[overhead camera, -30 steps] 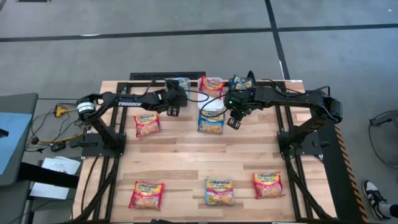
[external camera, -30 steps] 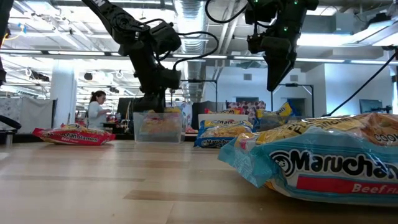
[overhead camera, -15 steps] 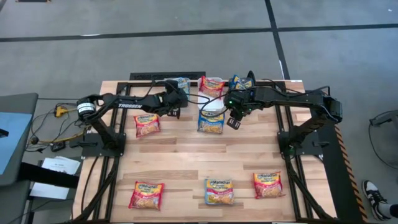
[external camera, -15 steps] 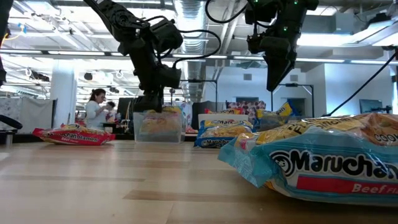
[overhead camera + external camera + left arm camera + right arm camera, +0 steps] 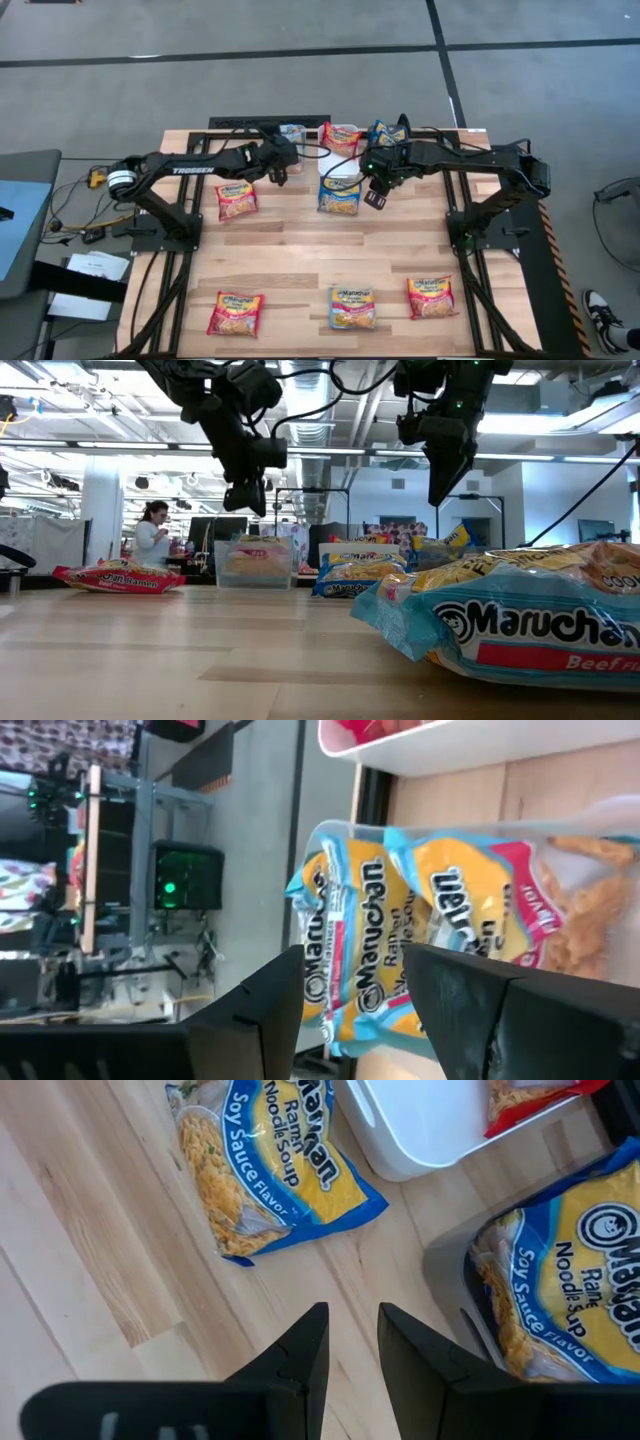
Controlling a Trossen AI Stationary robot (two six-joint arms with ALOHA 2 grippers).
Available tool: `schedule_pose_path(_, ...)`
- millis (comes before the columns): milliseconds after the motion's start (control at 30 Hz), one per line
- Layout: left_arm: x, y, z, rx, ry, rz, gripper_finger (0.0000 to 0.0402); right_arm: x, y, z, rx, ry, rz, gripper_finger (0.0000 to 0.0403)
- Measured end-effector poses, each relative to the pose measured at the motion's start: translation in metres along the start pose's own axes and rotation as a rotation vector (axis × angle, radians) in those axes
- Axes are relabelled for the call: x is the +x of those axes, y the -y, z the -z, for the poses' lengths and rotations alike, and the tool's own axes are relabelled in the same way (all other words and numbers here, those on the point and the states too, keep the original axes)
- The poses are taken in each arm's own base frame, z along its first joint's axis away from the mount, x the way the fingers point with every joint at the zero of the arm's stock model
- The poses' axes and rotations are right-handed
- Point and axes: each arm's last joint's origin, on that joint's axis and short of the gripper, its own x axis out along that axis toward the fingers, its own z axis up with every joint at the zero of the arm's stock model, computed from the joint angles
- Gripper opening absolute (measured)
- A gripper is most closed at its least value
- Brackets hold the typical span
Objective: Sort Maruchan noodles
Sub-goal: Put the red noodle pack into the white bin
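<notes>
Maruchan noodles: packets scattered on counter (image 5: 300, 255). Near edge holds three: red packet (image 5: 235, 313), blue-rimmed packet (image 5: 353, 306), second red packet (image 5: 431, 297). Mid-left lies another red packet (image 5: 237, 200); Soy Sauce packet (image 5: 340, 196) sits centre, toward the far edge. Along far edge stand the bins: clear bin (image 5: 252, 563) with packets inside, white bin (image 5: 341, 137) with a red one, dark bin (image 5: 470, 1295) with a blue Soy Sauce one.

Change: left claw (image 5: 245, 497) has lifted up off the clear bin over the last second, jaws open and empty. Looks like a drop-off just finished, so left arm is free for the next packet.

Right claw (image 5: 372, 196) hasn't moved, hovering just right of the centre Soy Sauce packet, jaws partly apart, nothing held.
</notes>
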Motion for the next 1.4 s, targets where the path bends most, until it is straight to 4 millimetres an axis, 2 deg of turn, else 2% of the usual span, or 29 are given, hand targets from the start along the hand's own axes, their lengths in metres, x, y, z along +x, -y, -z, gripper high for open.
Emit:
schedule_pose_path(367, -0.003, 0.003, -0.002, 0.0, 0.009, 0.009, 0.0164, 0.0, 0.0, 0.0, -0.001, 0.0, 0.0, 0.0113)
schedule_pose_path(567, -0.016, 0.006, -0.011, 0.024, 0.026, 0.041, 0.0164, 0.0, 0.0, 0.0, -0.076, 0.001, 0.0, 0.0113)
schedule_pose_path(800, -0.051, -0.021, -0.036, -0.128, 0.03, 0.131, 0.0164, 0.0, 0.0, -0.001, -0.099, 0.008, -0.001, 0.0118)
schedule_pose_path(967, -0.074, -0.046, -0.043, -0.253, 0.022, 0.233, 0.0164, 0.0, 0.0, -0.001, -0.107, 0.007, -0.001, 0.0152)
schedule_pose_path(1200, -0.11, -0.077, -0.021, -0.473, 0.069, 0.33, 0.0164, -0.001, -0.006, 0.001, -0.113, 0.008, -0.009, 0.0207)
schedule_pose_path(1400, -0.14, -0.092, -0.002, -0.653, 0.126, 0.437, 0.0164, -0.002, -0.018, 0.003, -0.102, 0.003, -0.058, 0.0216)
